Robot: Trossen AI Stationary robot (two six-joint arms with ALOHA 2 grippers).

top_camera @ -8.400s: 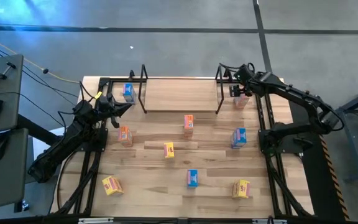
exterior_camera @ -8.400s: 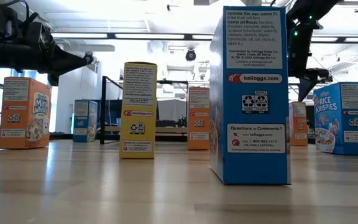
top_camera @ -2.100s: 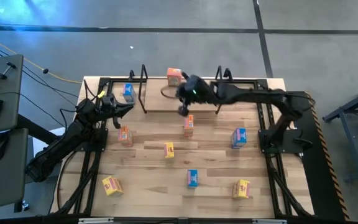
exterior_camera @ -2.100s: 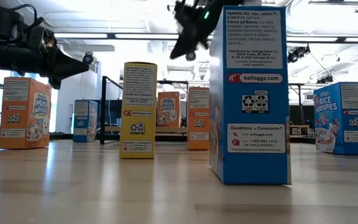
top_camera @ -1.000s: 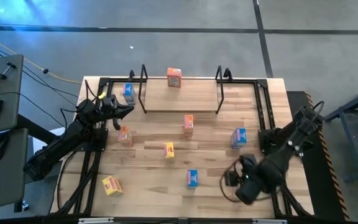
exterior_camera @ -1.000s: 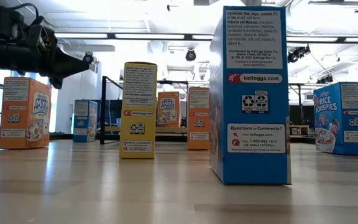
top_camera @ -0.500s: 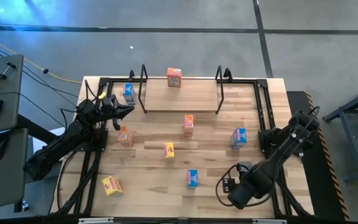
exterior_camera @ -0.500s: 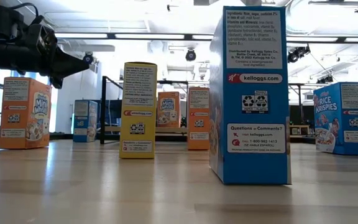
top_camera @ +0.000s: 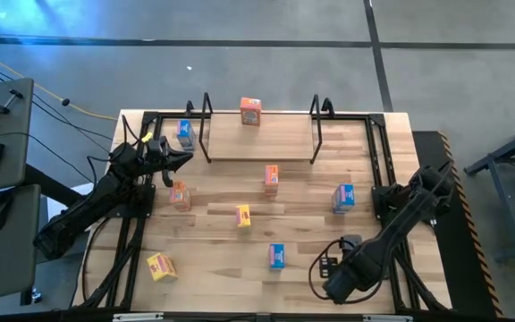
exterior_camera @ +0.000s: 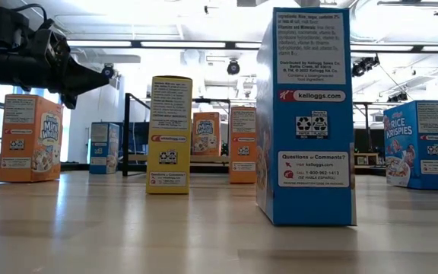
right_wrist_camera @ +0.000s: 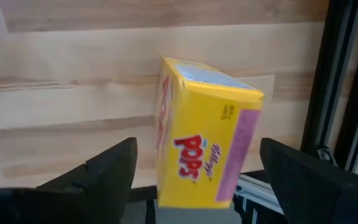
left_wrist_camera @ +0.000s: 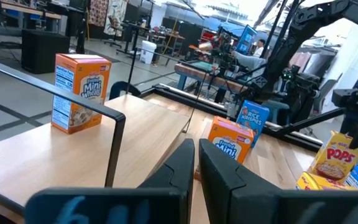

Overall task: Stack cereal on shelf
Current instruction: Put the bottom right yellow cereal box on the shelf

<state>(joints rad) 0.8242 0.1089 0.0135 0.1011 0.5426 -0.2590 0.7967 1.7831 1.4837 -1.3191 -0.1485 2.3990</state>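
Observation:
The shelf (top_camera: 280, 141) is a light board with black wire frames at both ends; one orange cereal box (top_camera: 251, 111) stands on it. Other cereal boxes stand on the table: blue (top_camera: 184, 132), orange (top_camera: 179, 193), orange (top_camera: 272, 178), yellow (top_camera: 243, 216), blue (top_camera: 276, 257), blue (top_camera: 343, 198), yellow (top_camera: 161, 266). My right gripper (top_camera: 340, 271) points down near the front right, open, over a yellow Pops box (right_wrist_camera: 207, 134); its fingers stand on either side of the box without touching it. My left gripper (top_camera: 182, 158) hovers shut and empty at the left.
Black frame rails (top_camera: 384, 170) run along the table's left and right sides. A rail (right_wrist_camera: 344, 93) lies close beside the yellow Pops box. In the low view a big blue box (exterior_camera: 305, 114) blocks much of the right side.
My right gripper has gone far toward the table's near edge, coming over the yellow box at the front right, which now hides under the arm in the high view. An orange box has been put on the shelf; the other boxes have stayed in place.

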